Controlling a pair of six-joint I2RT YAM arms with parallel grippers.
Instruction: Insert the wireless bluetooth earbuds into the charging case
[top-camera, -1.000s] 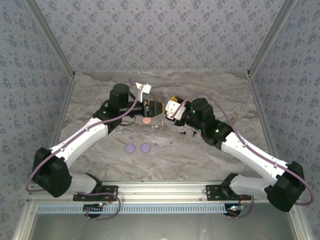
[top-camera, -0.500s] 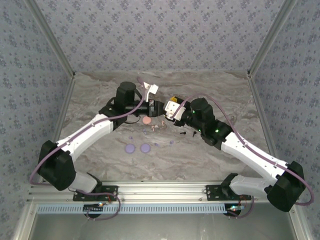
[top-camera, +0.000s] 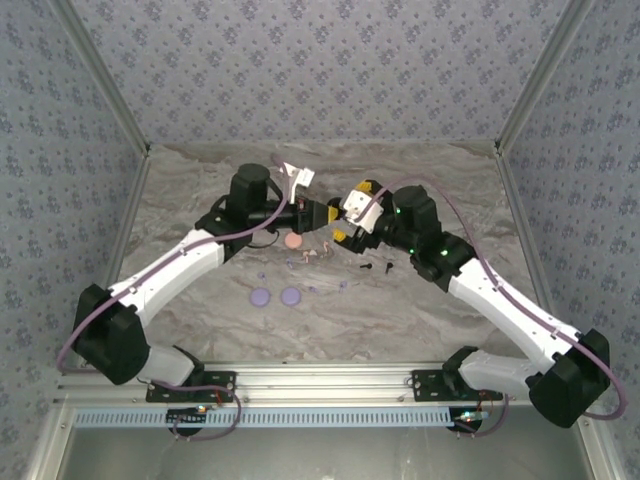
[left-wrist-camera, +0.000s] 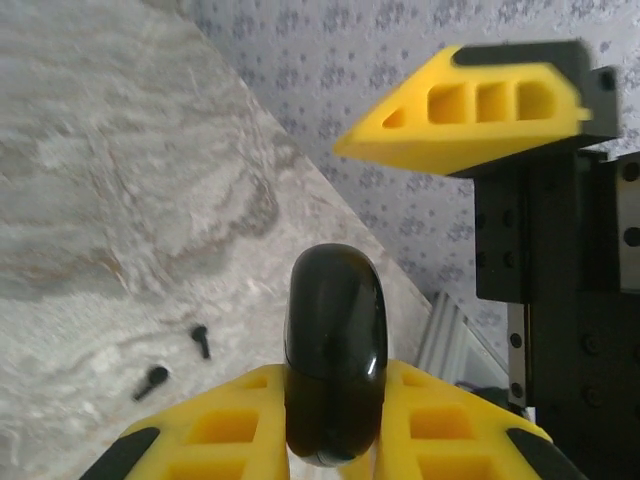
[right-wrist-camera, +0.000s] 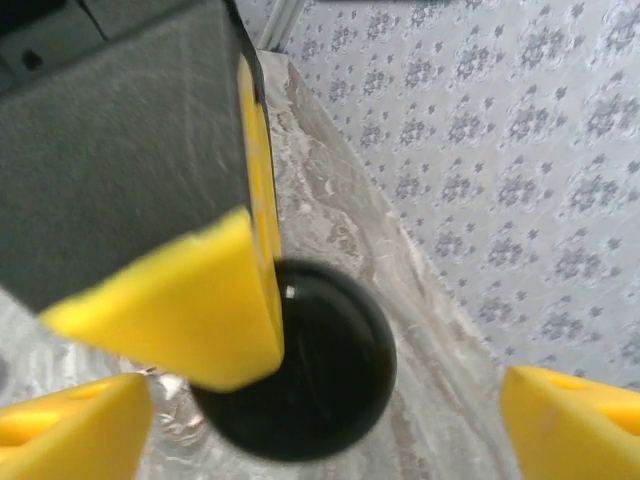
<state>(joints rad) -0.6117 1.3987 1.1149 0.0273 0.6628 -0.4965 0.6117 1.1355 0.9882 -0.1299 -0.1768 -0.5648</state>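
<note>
Black charging case (left-wrist-camera: 335, 350), edgewise in left jaws

Earbuds (top-camera: 312, 254) too small for detail

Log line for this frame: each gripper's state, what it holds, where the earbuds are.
left gripper: shut on black case | right gripper: open, fingers either side of case | black earbuds: loose on table

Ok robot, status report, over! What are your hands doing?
Left gripper shut on glossy black rounded charging case. Right gripper open wide beside it. Tiny pink, lavender, black earbuds loose on table, flat lavender discs nearby.
</note>
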